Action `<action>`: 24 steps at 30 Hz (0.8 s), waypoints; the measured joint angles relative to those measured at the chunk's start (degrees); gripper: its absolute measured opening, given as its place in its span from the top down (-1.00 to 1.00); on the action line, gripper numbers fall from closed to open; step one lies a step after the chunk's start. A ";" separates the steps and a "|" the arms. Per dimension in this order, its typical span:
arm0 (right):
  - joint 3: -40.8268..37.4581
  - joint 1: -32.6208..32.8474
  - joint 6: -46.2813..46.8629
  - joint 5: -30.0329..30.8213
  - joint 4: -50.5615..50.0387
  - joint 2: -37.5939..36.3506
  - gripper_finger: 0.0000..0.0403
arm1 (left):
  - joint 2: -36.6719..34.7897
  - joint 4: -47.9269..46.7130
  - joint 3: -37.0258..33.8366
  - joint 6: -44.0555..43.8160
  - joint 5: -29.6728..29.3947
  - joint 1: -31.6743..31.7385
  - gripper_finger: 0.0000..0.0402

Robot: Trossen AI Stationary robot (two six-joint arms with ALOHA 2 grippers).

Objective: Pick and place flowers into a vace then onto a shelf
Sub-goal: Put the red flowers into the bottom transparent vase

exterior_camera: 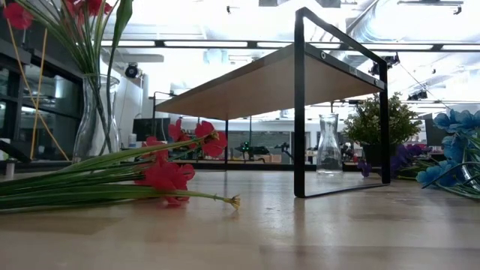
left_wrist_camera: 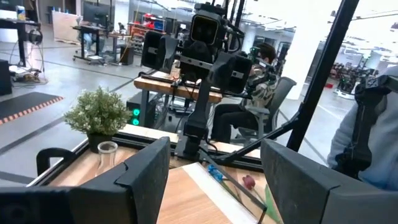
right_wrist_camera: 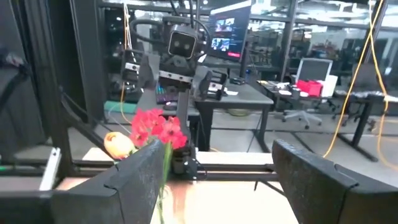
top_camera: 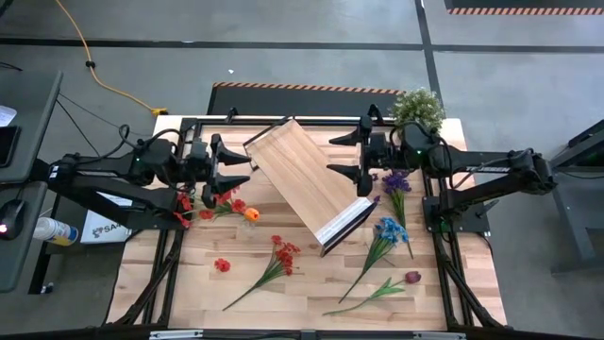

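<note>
Well, the tabletop [top_camera: 311, 283] carries the shelf [top_camera: 302, 175], which sits slanted in the middle between both arms. Left gripper [top_camera: 236, 170] and right gripper [top_camera: 342, 154] hover at its two sides, jaws wide and holding nothing. Flowers [top_camera: 278, 260] lie scattered on the wood nearby.

Bright overhead strip lights, glare behind the shelf [exterior_camera: 255, 82], wrist foregrounds perhaps blurred
</note>
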 joint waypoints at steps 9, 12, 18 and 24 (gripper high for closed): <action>0.00 0.00 -4.28 0.00 -2.17 0.00 -0.42 | 0.01 0.00 0.02 -0.01 -0.08 0.00 -0.41; 0.00 0.00 -4.32 0.00 -2.37 0.02 -0.42 | 0.01 -0.02 0.02 -0.01 -0.13 0.00 -0.41; 0.00 0.00 -4.36 0.00 -2.37 0.02 -0.42 | 0.01 -0.02 0.02 -0.01 -0.22 0.00 -0.41; 0.00 0.00 -4.38 0.00 -2.37 0.02 -0.42 | 0.01 -0.02 0.02 -0.01 -0.22 0.00 -0.41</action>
